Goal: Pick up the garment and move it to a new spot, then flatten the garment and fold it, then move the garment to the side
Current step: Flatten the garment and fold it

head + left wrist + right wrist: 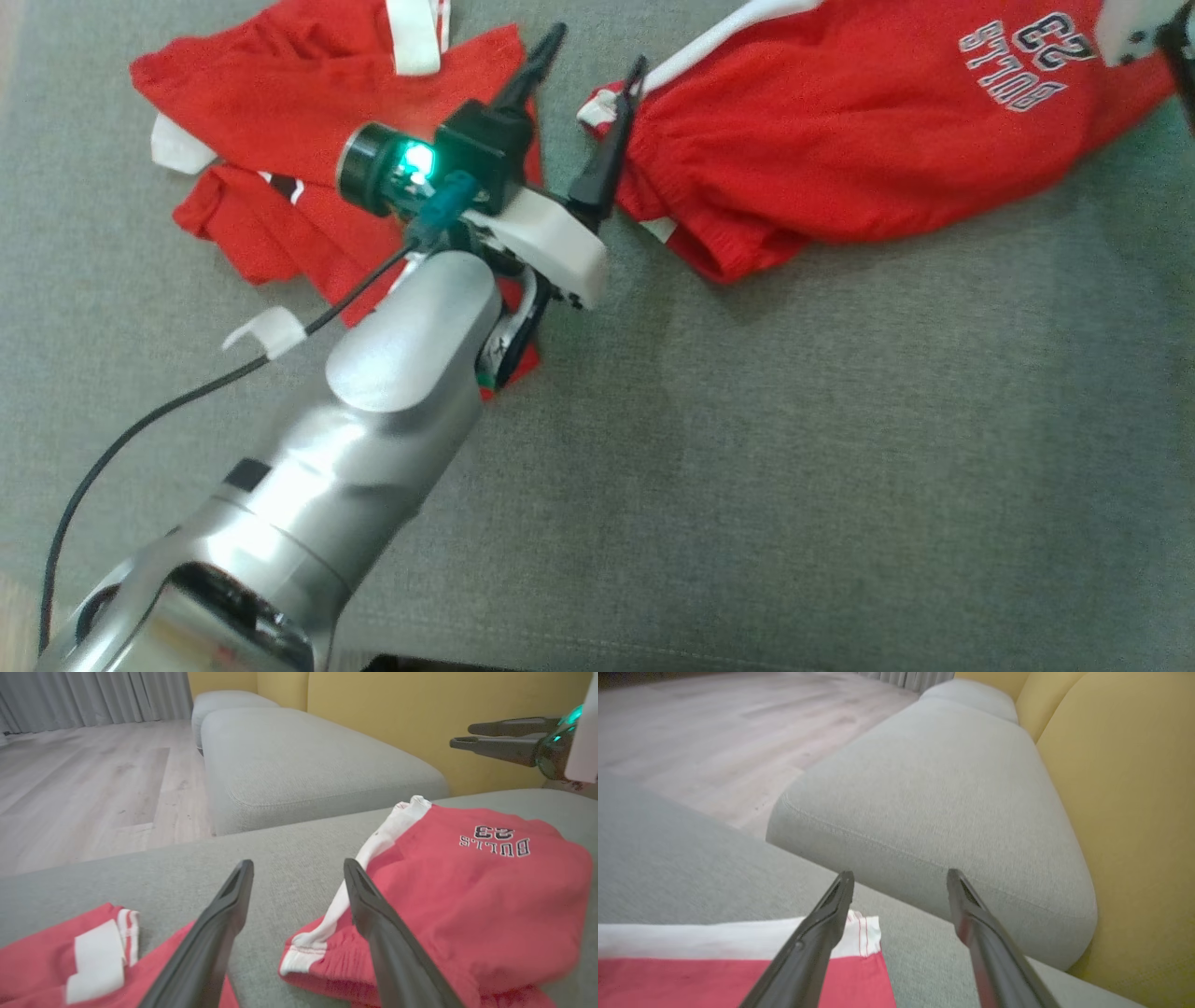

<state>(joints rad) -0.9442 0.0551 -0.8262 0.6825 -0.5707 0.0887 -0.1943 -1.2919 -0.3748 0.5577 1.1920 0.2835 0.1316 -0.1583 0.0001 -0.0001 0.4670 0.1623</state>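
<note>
Cloth lies in two heaps on the grey woven sofa cushion (840, 420) before you: a red jersey garment lettered BULLS 23 with a white side stripe (840, 121) on the right, and a crumpled red garment with white trim (280, 112) on the left. Your left gripper (599, 51) hangs between them, fingers spread wide and holding nothing, one tip just beside the lettered garment's gathered edge. Your right gripper (900, 877) also stands wide and empty, over a white-banded red edge of cloth.
</note>
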